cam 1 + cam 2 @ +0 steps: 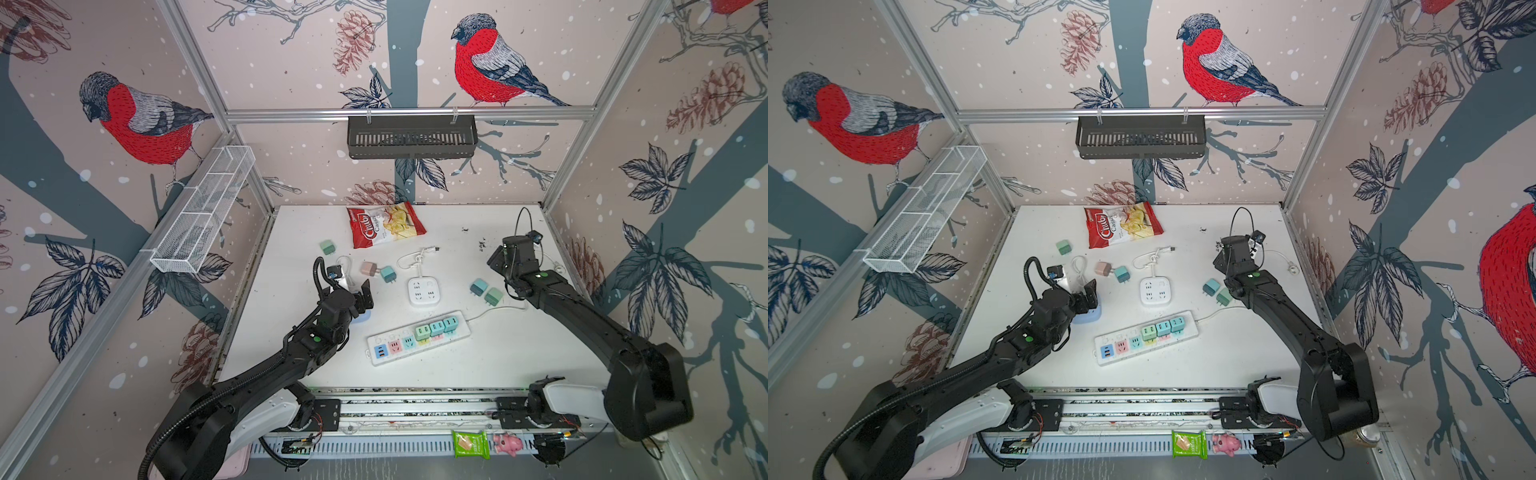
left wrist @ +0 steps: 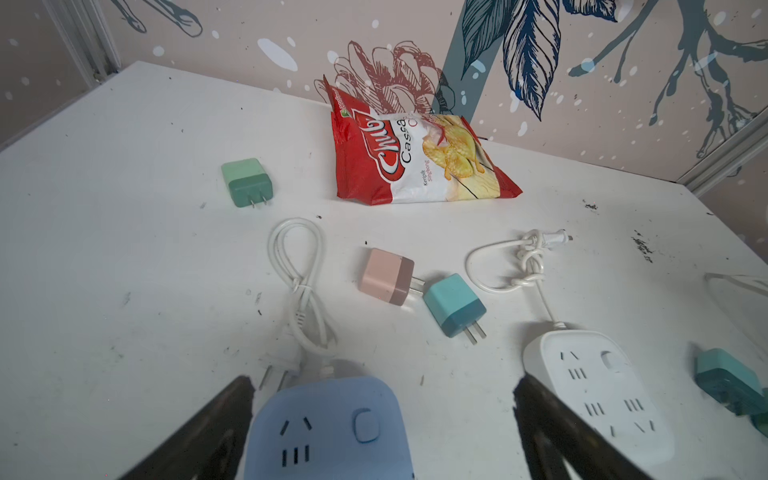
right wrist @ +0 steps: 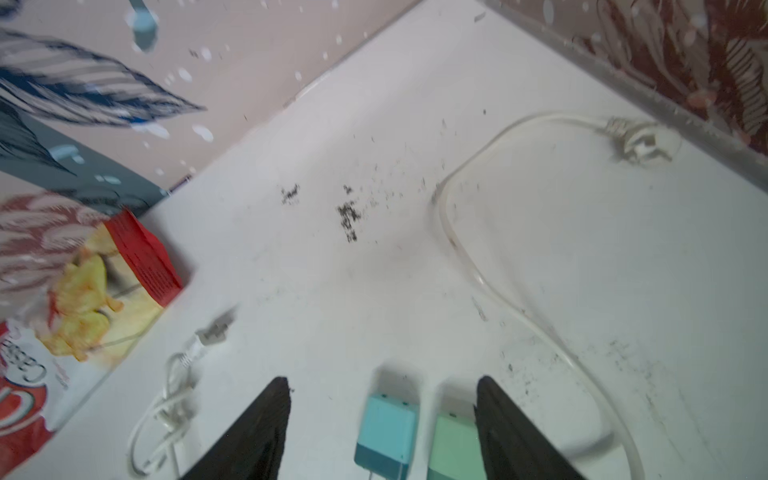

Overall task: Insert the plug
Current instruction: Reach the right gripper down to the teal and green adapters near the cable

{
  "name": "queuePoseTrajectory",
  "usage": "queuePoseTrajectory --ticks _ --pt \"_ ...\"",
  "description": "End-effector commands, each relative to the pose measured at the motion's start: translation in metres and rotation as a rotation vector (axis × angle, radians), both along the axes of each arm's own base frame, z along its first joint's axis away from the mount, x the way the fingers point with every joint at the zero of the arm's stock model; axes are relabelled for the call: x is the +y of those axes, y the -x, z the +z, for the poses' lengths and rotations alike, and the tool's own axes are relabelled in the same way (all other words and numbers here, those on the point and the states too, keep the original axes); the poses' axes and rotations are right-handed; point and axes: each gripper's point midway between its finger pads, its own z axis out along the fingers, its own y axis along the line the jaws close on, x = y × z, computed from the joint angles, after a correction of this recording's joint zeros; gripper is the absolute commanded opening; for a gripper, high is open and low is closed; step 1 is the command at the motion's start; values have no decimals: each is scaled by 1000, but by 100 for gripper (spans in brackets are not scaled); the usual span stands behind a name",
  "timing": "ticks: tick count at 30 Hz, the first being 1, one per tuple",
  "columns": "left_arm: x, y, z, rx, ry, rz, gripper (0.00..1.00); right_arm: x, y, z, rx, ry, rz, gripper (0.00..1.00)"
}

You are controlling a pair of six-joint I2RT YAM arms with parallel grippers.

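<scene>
Both jaws spread; right pair, high above table, is empty.

Snack bag [image 1: 386, 224] behind square socket [image 1: 424, 292], power strip [image 1: 415, 349] in front

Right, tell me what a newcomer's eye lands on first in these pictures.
The red-breasted bullfinches printed large on the walls grab the eye first, echoed by the red chips bag lying at the back of the white table. Next comes the long power strip near the front centre, with three pastel plugs seated in a row at its cord end.
</scene>
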Motion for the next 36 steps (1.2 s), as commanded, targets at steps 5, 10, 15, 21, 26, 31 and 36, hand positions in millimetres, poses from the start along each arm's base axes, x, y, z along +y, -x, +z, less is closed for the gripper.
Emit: queuePoseTrajectory --ticks 5,10,15,21,26,31,36 --pt "-8 -6 36 -187 46 -40 97 -5 46 -69 228 13 38 70" --pt "-6 -7 34 -175 30 -28 97 1 52 -74 207 -7 66 73" --pt "3 -4 35 -191 24 3 97 1 57 -97 290 -10 50 73" --pt "5 -2 36 -197 23 5 97 9 56 -102 293 -21 70 74" --pt "4 -2 37 -199 26 -2 97 9 56 -104 298 -20 70 75" --pt "1 -2 37 -197 28 -12 97 10 53 -117 346 2 77 73" --pt "3 -1 39 -202 33 -7 97 12 51 -132 404 19 86 67"
